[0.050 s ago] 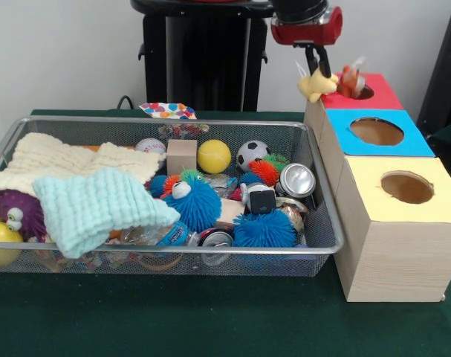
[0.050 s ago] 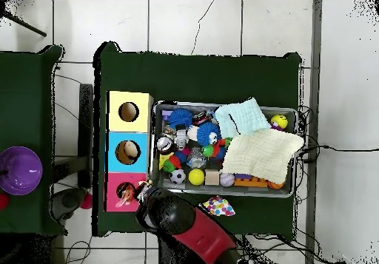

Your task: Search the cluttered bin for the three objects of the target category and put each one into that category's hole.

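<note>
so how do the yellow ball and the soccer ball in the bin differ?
The yellow ball is plain, one colour; the soccer ball is white with black patches. The yellow ball sits beside the wooden block, the soccer ball nearer the boxes. Both are round, similar in size, at the bin's far side.

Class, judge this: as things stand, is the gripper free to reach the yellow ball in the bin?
Probably not yet: the gripper holds a small toy beside the red hole. The yellow ball itself lies uncovered.

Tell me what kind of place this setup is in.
Most likely a robotics lab: a green-covered table on a tiled floor, cables running around it, and a wire bin of toys beside a three-hole sorting box.
</note>
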You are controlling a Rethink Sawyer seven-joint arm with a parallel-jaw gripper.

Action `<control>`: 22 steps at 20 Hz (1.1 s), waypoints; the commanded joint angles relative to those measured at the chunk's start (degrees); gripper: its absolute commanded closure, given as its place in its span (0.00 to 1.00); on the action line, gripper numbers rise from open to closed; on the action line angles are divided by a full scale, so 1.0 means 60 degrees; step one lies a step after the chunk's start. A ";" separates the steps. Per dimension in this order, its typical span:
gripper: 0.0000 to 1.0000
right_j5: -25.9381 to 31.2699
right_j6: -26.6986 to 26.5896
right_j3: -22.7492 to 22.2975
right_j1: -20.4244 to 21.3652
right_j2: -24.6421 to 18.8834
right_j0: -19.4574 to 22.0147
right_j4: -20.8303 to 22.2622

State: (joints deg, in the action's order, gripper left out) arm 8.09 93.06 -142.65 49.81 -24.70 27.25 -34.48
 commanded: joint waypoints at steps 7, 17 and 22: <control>1.00 -0.1041 0.2884 -0.0202 -0.1104 -0.1648 0.0610 0.0444; 1.00 0.1821 0.2374 0.0683 0.0296 0.0639 -0.0943 0.0208; 1.00 0.2734 0.2507 0.1439 0.0637 0.1879 -0.1753 0.0779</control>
State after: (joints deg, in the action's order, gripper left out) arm 11.99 93.06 -141.95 51.61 -20.61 21.25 -32.02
